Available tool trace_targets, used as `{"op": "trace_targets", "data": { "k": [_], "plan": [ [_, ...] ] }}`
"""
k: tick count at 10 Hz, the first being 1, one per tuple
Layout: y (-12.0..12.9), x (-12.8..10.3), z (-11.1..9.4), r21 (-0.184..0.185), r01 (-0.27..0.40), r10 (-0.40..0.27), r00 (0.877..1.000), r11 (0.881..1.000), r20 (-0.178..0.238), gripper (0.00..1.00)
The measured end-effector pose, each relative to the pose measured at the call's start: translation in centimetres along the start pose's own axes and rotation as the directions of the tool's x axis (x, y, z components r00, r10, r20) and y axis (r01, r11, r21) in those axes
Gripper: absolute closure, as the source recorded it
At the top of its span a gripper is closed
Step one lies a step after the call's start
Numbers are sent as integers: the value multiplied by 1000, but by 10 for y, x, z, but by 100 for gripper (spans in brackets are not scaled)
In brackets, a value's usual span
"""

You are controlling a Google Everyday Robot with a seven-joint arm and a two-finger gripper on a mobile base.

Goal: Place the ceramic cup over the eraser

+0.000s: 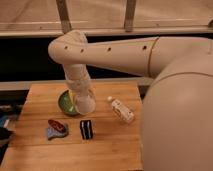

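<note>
Overhead, we bend our arm at the elbow and point the forearm straight down, so the gripper (84, 107) hangs just behind the eraser (86, 129), beside the green bowl (65, 102). We cannot make out the ceramic cup; a bottle (121, 110) lies right of the eraser.
</note>
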Motion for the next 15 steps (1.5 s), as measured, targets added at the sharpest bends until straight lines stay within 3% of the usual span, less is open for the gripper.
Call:
{"op": "trace_targets", "data": {
  "k": [3, 8, 12, 15],
  "plan": [
    [-5, 14, -1, 4, -27, 27, 1000, 1000, -5, 100],
    [-4, 34, 12, 23, -28, 30, 996, 999, -81, 100],
    [3, 57, 16, 23, -29, 31, 996, 999, -81, 100],
    [13, 61, 20, 21, -9, 10, 997, 1000, -81, 100]
  ]
}}
